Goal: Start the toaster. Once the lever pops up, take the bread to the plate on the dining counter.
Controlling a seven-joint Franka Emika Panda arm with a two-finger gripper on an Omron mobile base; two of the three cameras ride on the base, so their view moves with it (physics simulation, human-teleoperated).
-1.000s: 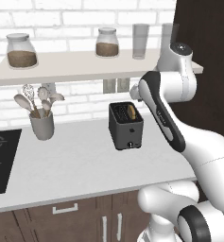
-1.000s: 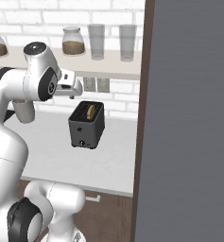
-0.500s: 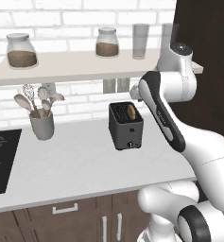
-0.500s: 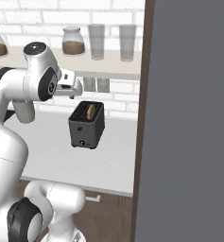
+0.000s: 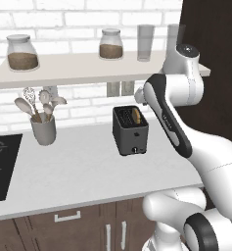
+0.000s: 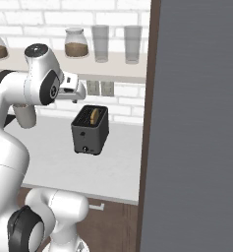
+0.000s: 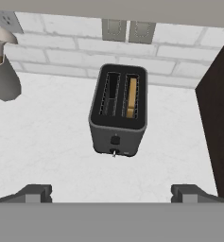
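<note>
Toaster (image 7: 118, 109) is seen upright on the pale worktop (image 7: 47, 142) near the brick wall, bread (image 7: 131, 98) sunk in its right-hand slot with just the top edge visible. Lever (image 7: 115, 140) is made out only as a small dark tab on the narrow face. Gripper (image 7: 111, 193) is held above and apart, fingertips (image 7: 36, 193) spread wide, nothing gripped
</note>
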